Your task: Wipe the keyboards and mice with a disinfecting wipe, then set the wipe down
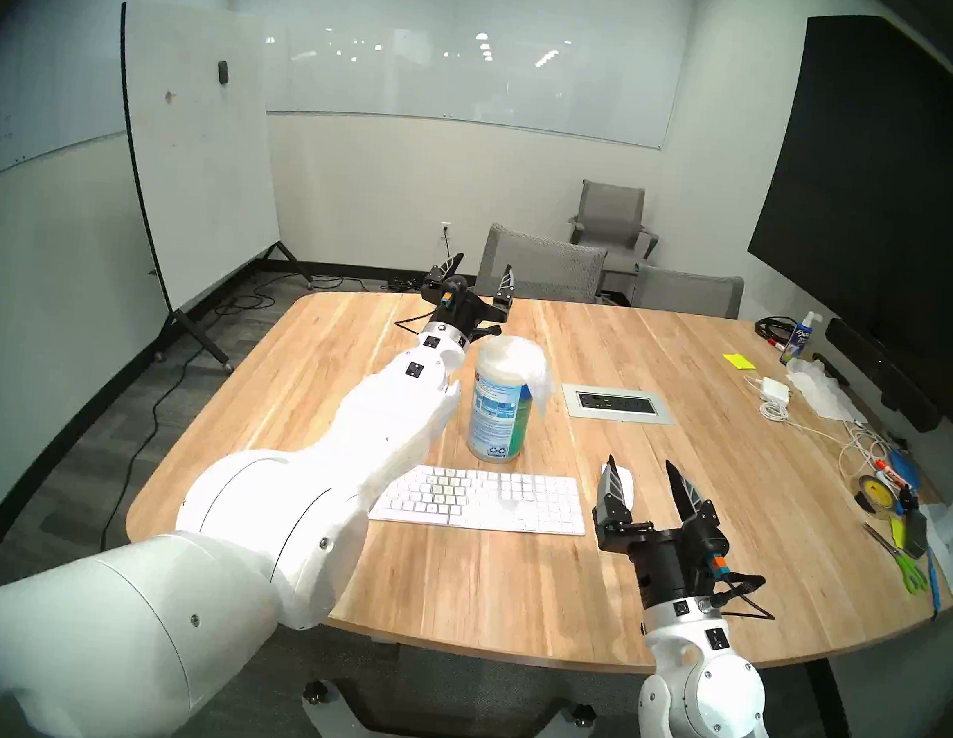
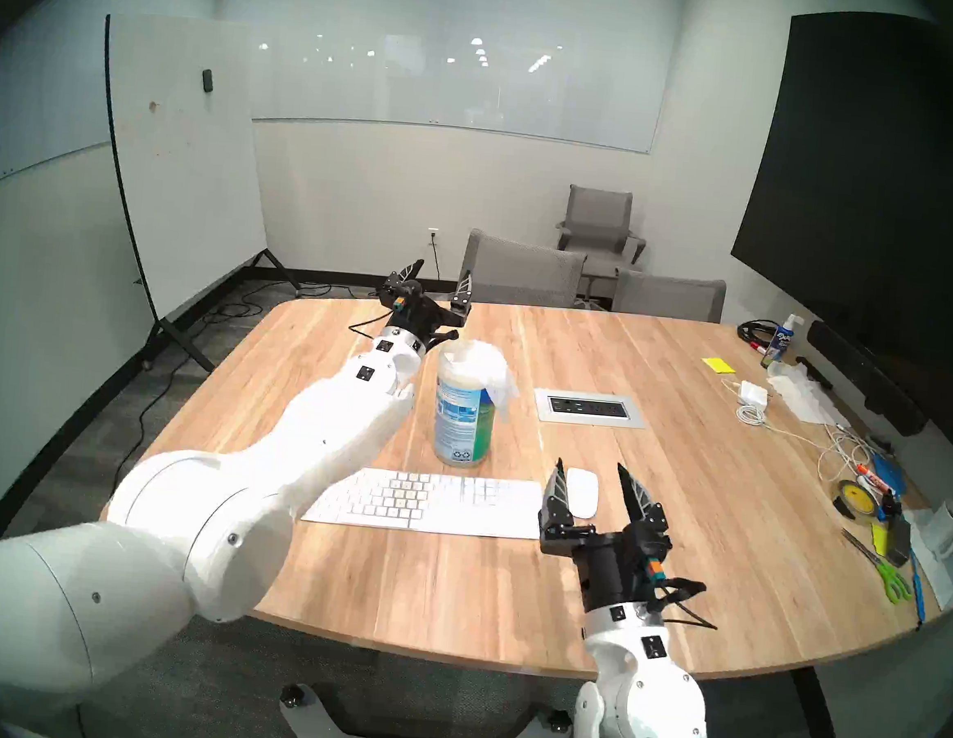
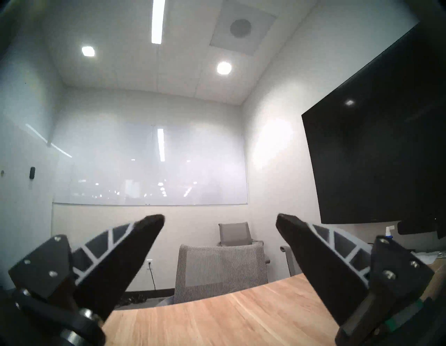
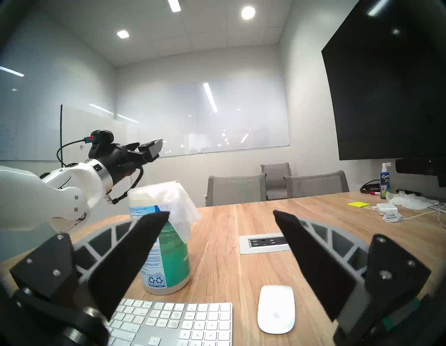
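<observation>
Head stereo left gives us the widest look: on the pale wooden table [image 1: 681, 489] stands the tall white wipes canister with a blue-green label [image 1: 498, 413], and we take it as our landmark. A thin white semi-translucent wipe [image 1: 538, 384] hangs out of the canister's top and droops down its right side. Just in front of the canister, nearer to us, lies the flat white full-size keyboard with white keys [image 1: 481, 499], and to the front-right of the canister, just beside the keyboard's right end, sits the small smooth white oval mouse [image 1: 624, 485], partly hidden here behind a finger. Our left gripper [image 1: 480, 275] hangs in the air behind and slightly left of the canister, tilted upward, its two black fingers spread wide with nothing between them; the left wrist view shows only the room and a grey mesh chair [image 3: 222, 268] through that gap. Our right gripper [image 1: 640, 468] hovers to the front-right of the canister above the mouse, jaws likewise wide apart and empty, touching nothing.
</observation>
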Controlling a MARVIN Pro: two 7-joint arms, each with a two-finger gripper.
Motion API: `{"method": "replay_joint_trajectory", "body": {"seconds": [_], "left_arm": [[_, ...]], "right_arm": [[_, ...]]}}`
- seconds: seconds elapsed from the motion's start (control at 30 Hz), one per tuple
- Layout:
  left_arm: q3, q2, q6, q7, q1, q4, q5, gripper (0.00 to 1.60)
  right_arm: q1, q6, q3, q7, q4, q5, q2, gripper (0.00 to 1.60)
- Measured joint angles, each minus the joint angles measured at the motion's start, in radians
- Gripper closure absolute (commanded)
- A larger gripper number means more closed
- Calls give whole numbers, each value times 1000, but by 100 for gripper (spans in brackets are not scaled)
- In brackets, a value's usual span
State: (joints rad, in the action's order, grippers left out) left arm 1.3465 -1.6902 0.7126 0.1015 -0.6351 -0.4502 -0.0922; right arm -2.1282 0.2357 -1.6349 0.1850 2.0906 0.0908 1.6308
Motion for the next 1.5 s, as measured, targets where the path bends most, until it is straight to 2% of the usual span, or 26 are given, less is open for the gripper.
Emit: {"method": "replay_joint_trajectory", "body": {"seconds": [0.3,0.53,0.67,0.83,1.23,1.37,1.5], "left_arm": [[-15,5,155,70,-50,-68,-4,0],[4,42,224,156,-121,-152,-45,0],[18,60,232,215,-140,-163,-87,0],[38,73,232,292,-121,-109,-160,0],[55,75,128,398,-28,12,-227,0],[60,73,136,457,-12,34,-246,0],[74,73,169,515,-15,16,-273,0]], "right_arm": [[-18,0,0,0,18,0,0,0],[-27,-1,0,0,27,0,0,0],[-28,-1,0,0,29,0,0,0],[-28,-2,0,0,31,0,0,0],[-26,-2,0,0,31,0,0,0],[-26,-2,0,0,31,0,0,0],[-26,-2,0,0,32,0,0,0]]}}
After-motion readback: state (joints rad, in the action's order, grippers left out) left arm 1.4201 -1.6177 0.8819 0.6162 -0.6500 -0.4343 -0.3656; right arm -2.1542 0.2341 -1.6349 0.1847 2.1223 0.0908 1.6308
